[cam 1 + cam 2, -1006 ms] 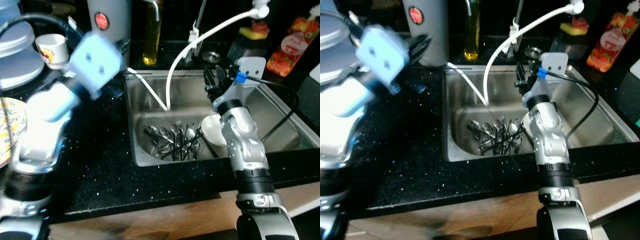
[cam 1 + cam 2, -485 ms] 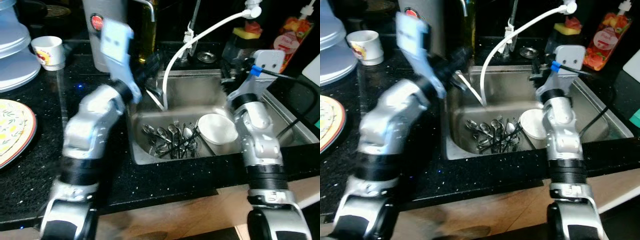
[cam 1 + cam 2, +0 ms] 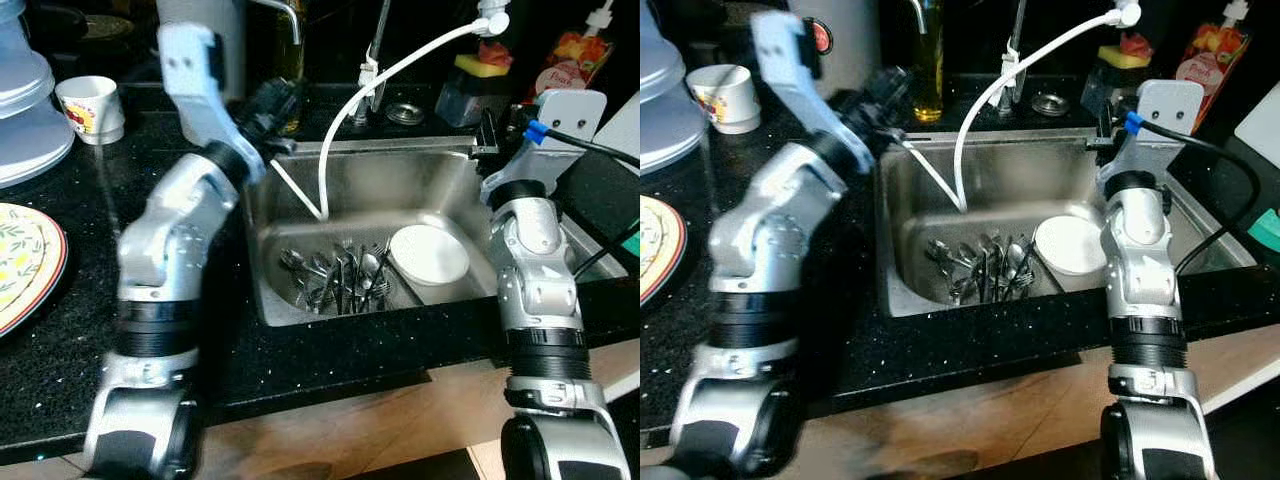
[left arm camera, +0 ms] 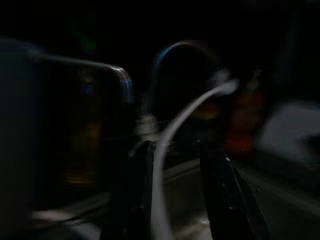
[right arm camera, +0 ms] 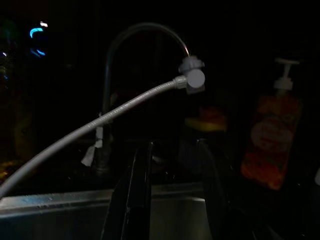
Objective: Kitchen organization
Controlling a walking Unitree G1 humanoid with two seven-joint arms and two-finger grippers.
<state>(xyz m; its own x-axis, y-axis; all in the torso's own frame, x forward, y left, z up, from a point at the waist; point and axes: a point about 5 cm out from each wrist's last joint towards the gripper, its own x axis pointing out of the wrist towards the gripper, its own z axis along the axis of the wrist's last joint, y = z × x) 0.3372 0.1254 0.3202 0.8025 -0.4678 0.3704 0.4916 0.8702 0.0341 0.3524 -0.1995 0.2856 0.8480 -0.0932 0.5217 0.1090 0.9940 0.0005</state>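
Observation:
A steel sink (image 3: 455,165) is set in a black counter. In it lie a pile of cutlery (image 3: 340,277) and a white bowl (image 3: 428,253) to the pile's right. A white hose (image 3: 340,120) droops from the tap into the basin. My left gripper (image 3: 272,102) hovers over the sink's back left corner; the left wrist view shows it open (image 4: 175,200), the hose running between its fingers (image 4: 135,200) without contact. My right gripper (image 3: 490,130) stands above the sink's back right rim, open and empty (image 5: 172,195).
A patterned plate (image 3: 22,262) lies on the counter at the far left, with a small cup (image 3: 90,104) and stacked pale dishes (image 3: 25,120) behind it. An oil bottle (image 3: 291,50), a sponge (image 3: 478,66) and a red soap bottle (image 3: 563,66) line the back.
My left arm has swung from over the left counter to the sink's back left corner. My right arm has shifted right, off the bowl. The camera has moved too.

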